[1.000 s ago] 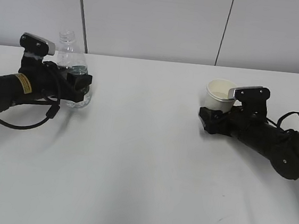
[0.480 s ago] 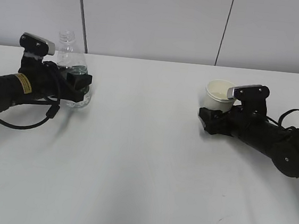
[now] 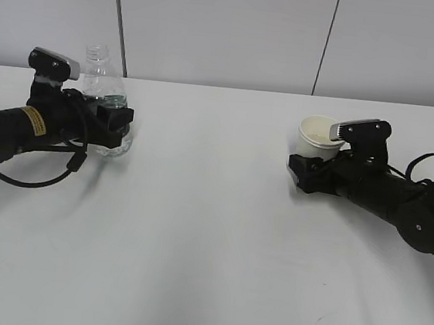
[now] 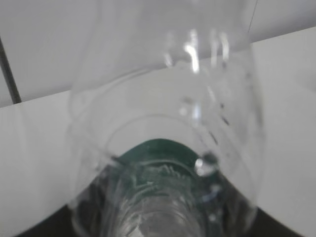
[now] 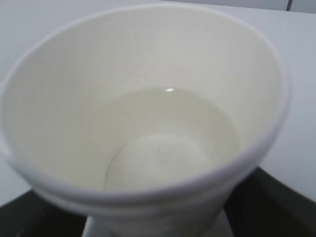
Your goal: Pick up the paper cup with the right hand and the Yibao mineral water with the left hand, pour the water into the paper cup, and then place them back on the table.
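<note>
L gripper (image 3: pixel 118 116) jaws part-open, closed round lower body of Yibao mineral water (image 3: pixel 104 92); bottle upright on table (image 3: pixel 210 232), far left. R gripper (image 3: pixel 303 174) jaws wide, clamped on base of paper cup (image 3: pixel 317 139), mid-right; whether cup base touches table, can't tell.

Cup holds water (image 5: pixel 168 133), shallow pool, surface tilted twd one wall.

Risks: cup leaning, so jerky release or thin wall buckling = spill; capless bottle tips if jaw drags on opening.

Bottle long axis vertical, mouth up. Cup mouth up, tilted slightly.
</note>
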Controlling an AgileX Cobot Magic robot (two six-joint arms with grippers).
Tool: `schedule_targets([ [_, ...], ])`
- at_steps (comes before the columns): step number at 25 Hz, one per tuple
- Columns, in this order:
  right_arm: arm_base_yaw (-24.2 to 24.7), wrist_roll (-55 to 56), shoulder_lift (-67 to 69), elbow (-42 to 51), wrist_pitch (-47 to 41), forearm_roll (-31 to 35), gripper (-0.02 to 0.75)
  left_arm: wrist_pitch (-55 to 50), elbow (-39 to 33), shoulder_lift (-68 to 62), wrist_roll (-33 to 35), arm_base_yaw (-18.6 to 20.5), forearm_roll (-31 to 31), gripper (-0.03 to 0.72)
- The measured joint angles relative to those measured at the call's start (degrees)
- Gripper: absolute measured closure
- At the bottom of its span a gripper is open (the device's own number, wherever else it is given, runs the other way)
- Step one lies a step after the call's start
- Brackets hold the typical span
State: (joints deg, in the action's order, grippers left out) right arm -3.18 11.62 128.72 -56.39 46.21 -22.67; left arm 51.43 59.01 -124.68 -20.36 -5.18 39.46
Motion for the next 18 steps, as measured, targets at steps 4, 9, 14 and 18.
schedule_targets([
  [4, 0.0, 1.05, 0.0, 0.0, 0.0, 0.0, 0.137, 0.0, 0.0, 0.0, 0.0, 0.0, 0.0, 0.366],
  [9, 0.0, 1.67, -0.29, 0.0, 0.0, -0.46, 0.112, 0.0, 0.0, 0.0, 0.0, 0.0, 0.0, 0.366],
  [14, 0.0, 1.81, -0.29, 0.0, 0.0, -0.61, 0.115, 0.0, 0.0, 0.0, 0.0, 0.0, 0.0, 0.366],
  [18, 0.0, 1.94, -0.29, 0.0, -0.04, -0.61, 0.143, 0.0, 0.0, 0.0, 0.0, 0.0, 0.0, 0.366],
])
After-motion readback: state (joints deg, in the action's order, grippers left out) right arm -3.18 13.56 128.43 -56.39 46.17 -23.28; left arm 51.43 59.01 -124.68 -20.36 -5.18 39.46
